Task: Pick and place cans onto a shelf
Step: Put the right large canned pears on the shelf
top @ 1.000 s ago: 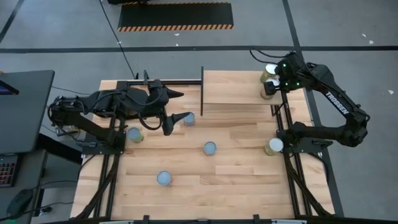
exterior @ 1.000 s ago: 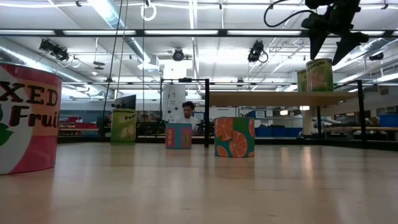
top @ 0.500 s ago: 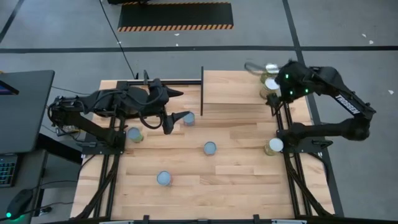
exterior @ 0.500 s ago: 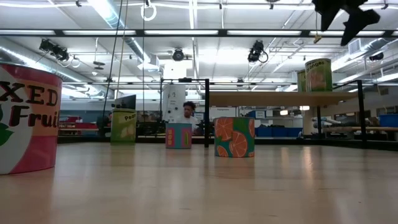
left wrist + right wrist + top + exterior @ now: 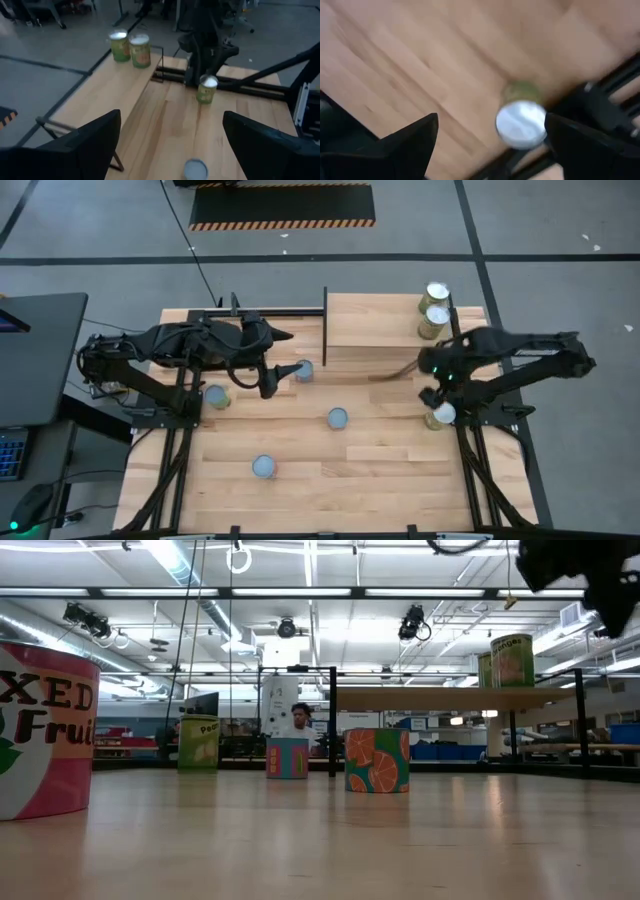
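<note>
My right gripper is open above the table's right side, off the shelf. In its wrist view a yellow-green can with a silvery top stands below and between the spread fingers, apart from them; this can stands by the right arm's base. Two yellow-green cans stand upright on the shelf's far right end. My left gripper is open and empty, level above the table, beside a blue-grey can.
More cans stand upright on the plank table: one by the left arm, one in the middle, one near the front. A thin dark upright frame stands at the shelf's left edge. A person shows in the room behind.
My right gripper has left the two cans on the shelf: it rose, then swung toward the table's near edge and now hangs over the can by the right arm's base. The two shelf cans stay upright.
</note>
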